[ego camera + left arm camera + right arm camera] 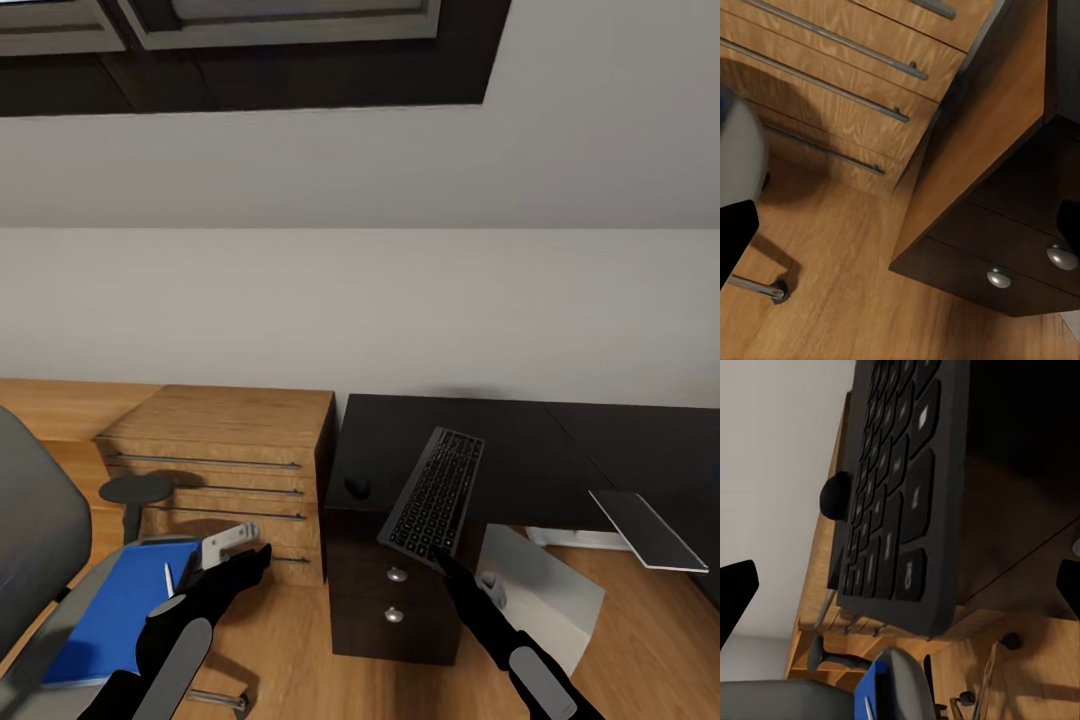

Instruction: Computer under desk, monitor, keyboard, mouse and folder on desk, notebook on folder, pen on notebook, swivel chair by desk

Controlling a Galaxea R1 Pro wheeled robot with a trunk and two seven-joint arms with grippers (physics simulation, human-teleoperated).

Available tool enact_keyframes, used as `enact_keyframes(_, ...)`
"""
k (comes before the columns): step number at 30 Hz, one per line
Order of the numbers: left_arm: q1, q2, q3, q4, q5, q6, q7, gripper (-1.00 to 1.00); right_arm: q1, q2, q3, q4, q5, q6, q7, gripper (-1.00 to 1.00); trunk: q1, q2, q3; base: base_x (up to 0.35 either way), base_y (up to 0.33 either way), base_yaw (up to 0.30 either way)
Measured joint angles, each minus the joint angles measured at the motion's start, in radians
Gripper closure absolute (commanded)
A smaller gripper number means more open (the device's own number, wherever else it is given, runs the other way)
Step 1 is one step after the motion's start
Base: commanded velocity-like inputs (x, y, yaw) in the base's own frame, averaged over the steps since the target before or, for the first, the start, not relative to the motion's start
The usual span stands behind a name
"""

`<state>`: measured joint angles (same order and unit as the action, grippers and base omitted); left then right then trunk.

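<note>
The dark keyboard [435, 495] lies slanted on the black desk [560, 450], its near end hanging over the front edge. My right gripper [445, 562] is open just under and in front of that end, and the keyboard [900, 487] sits between its spread fingers [739, 589]. The mouse [357, 488] rests on the desk to the keyboard's left. On the swivel chair [35, 520] lie the blue folder [125, 605] and the white pen [168, 580]. My left gripper [255, 555] hovers open beside the seat. The grey computer [545, 590] stands on the floor.
A wooden drawer chest [230, 465] stands left of the desk, and a dark cabinet with round knobs [395, 595] sits under it. A thin grey panel [648, 530], maybe the monitor lying flat, juts over the desk's front edge at right. Wooden floor lies between chair and cabinet.
</note>
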<state>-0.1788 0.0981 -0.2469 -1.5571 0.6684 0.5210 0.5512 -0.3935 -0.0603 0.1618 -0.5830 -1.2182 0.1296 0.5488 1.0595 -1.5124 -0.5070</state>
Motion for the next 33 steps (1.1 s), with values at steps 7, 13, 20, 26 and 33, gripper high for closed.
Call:
enact_keyframes(7, 0.000, 0.000, 0.000, 0.001, 0.000, 0.000, 0.000, -1.00, 0.000, 0.000, 0.000, 0.000, 0.000, 0.000, 0.000, -1.00, 0.000, 0.000, 0.000, 0.004, 0.000, 0.000)
enact_keyframes(13, 0.000, 0.000, -0.001, 0.001, 0.000, 0.000, 0.000, -1.00, 0.000, 0.000, -0.002, 0.000, 0.001, -0.002, 0.000, -1.00, 0.000, 0.000, 0.000, 0.000, 0.000, 0.000)
enact_keyframes(20, 0.000, -0.001, -0.001, 0.001, 0.000, 0.000, 0.000, -1.00, 0.000, -0.001, -0.004, 0.000, 0.001, -0.004, 0.001, -1.00, 0.000, 0.000, 0.000, 0.000, 0.000, 0.000)
enact_keyframes(26, 0.000, 0.000, -0.001, 0.001, 0.000, 0.000, 0.000, -1.00, 0.000, -0.001, -0.005, 0.000, 0.002, -0.006, 0.001, -1.00, 0.000, 0.000, 0.000, 0.000, 0.000, 0.000)
enact_keyframes(33, 0.000, -0.001, -0.001, 0.001, 0.000, 0.000, 0.000, -1.00, 0.000, -0.002, -0.007, -0.001, 0.002, -0.008, 0.004, -1.00, 0.000, 0.000, 0.000, 0.000, 0.000, 0.000)
